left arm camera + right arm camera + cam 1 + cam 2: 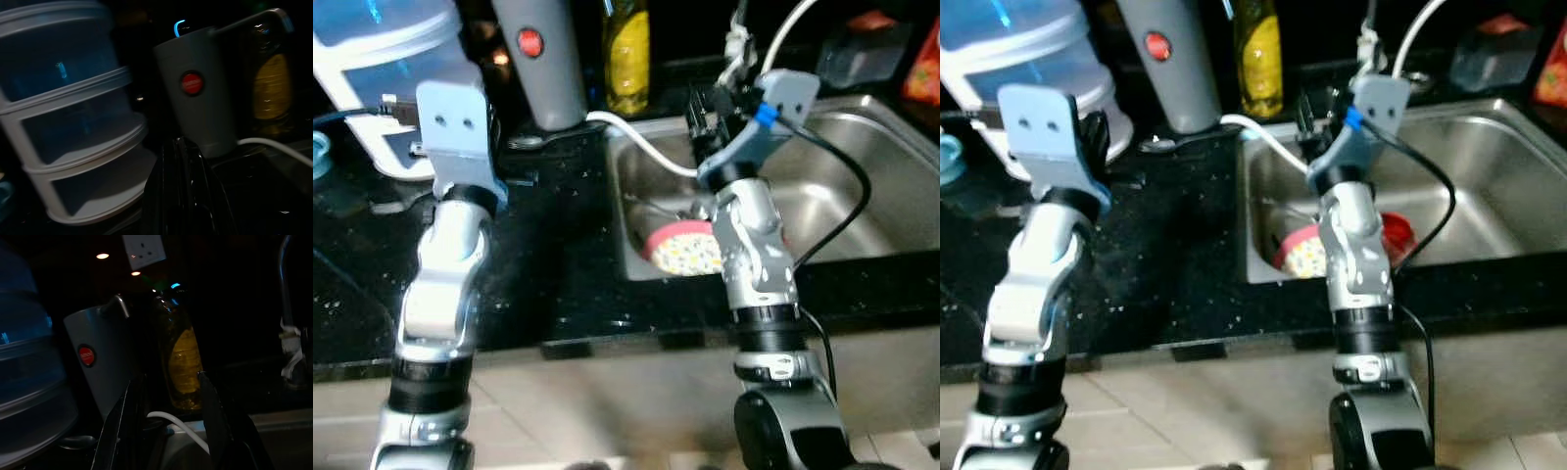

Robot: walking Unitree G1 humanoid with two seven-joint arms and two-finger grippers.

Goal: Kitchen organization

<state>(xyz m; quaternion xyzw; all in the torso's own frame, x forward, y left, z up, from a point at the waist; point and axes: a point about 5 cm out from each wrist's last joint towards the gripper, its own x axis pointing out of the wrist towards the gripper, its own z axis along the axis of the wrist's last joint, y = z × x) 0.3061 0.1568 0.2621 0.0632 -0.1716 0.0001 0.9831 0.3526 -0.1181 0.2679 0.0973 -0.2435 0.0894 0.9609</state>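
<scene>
Oil bottle point(182, 363) stands beyond the right claw point(166, 396), open, empty; left claw point(188, 196) closed, empty.

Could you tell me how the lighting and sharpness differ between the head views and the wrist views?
Left and right eye views: well lit and slightly soft, with glare on the steel sink. Left wrist view: very dark and blurred, though the tiered container and grey kettle are readable. Right wrist view: dark, with ceiling-light spots and a dim yellow-labelled bottle.
</scene>
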